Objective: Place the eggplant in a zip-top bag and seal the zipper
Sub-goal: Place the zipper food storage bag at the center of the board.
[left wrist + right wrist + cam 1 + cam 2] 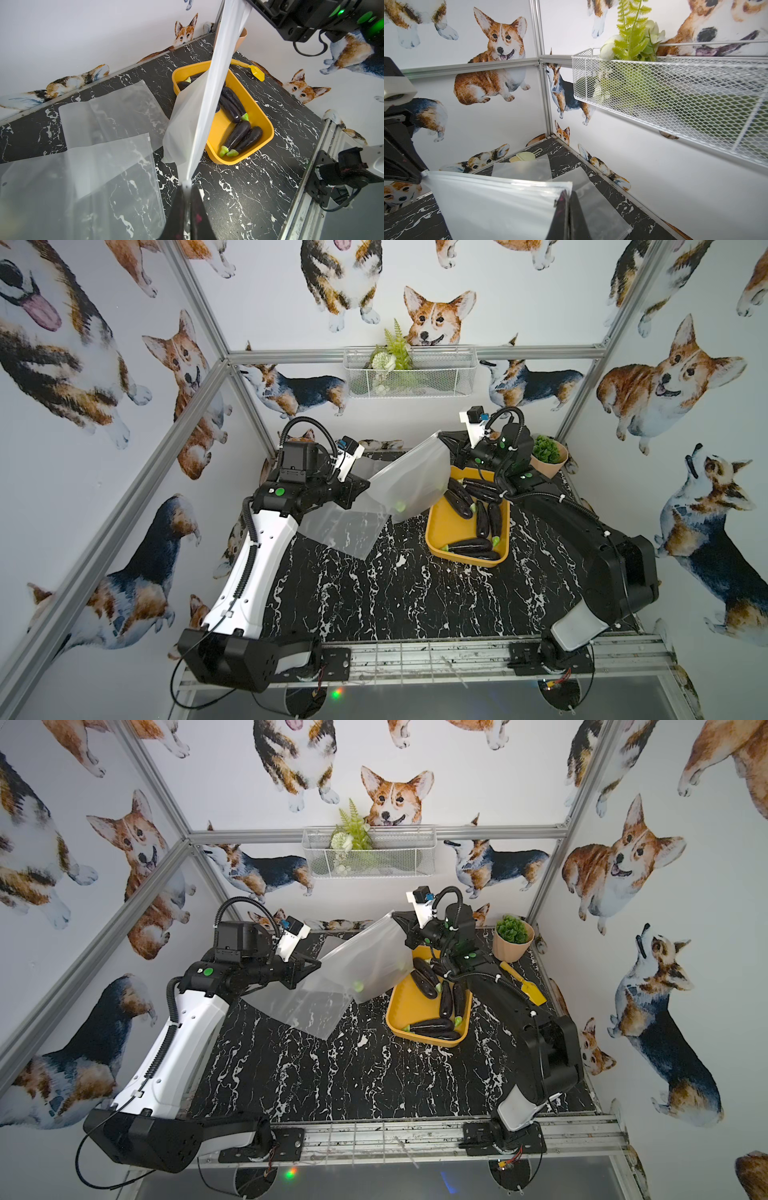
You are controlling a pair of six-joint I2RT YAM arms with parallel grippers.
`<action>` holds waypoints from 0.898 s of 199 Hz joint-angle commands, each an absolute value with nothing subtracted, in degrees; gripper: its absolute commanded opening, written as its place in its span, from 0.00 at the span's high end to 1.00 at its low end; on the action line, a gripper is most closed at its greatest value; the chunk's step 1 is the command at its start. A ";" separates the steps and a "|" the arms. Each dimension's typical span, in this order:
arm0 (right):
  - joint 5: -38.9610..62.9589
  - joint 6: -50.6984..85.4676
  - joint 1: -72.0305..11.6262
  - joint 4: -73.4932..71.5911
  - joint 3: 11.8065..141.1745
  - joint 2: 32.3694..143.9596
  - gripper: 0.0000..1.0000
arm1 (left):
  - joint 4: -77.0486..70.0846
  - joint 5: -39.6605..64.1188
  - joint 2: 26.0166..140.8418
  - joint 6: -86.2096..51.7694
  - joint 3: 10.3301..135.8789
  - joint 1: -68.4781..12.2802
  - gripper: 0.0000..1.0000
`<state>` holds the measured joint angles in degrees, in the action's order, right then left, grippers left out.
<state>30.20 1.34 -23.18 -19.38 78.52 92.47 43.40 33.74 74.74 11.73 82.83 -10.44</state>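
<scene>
Black marble desk [395, 593]; above it a limp, probably slippery bag [411, 477] stretched by its zipper edge, drooping over the yellow tray [449, 526] of smooth, firm-looking eggplants [469, 546], best taken mid-body, lying below left gripper [365, 485] and right gripper [443, 437], each clamped on a bag corner.

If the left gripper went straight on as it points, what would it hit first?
The zip-top bag that the left gripper pinches, stretched out ahead of it; past that, probably the yellow tray of eggplants below, though depth is unclear.
</scene>
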 commanded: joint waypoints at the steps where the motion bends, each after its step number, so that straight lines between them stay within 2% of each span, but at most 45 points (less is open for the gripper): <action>1: 22.00 1.12 -23.29 -22.08 79.95 92.09 1.00 | 48.21 30.83 74.70 10.14 83.73 -9.93 1.00; 31: 21.20 -1.33 -28.50 -18.49 82.82 90.04 1.00 | 45.28 30.36 75.09 6.92 90.01 -13.88 1.00; 61: 15.64 -3.88 -31.14 -11.51 87.27 86.93 1.00 | 46.76 22.39 78.18 6.55 101.04 -24.03 1.00; 88: 4.15 -6.45 -30.39 -5.09 86.44 81.30 1.00 | 47.09 19.54 82.00 5.33 107.45 -32.97 1.00; 119: -6.86 -1.44 -25.26 3.03 81.39 70.63 1.00 | 44.52 19.08 85.96 3.38 111.06 -41.89 1.00; 141: -18.82 -1.02 -22.47 10.87 76.49 60.62 1.00 | 44.38 18.19 89.94 2.74 114.52 -47.01 1.00; 179: -31.29 -0.09 -19.21 25.44 71.67 48.64 1.00 | 40.74 20.47 97.69 -1.19 117.55 -53.33 1.00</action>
<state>-18.09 -1.52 -20.16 13.08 73.67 53.12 44.29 19.38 93.67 1.96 115.92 -50.46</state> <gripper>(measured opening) 0.049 0.075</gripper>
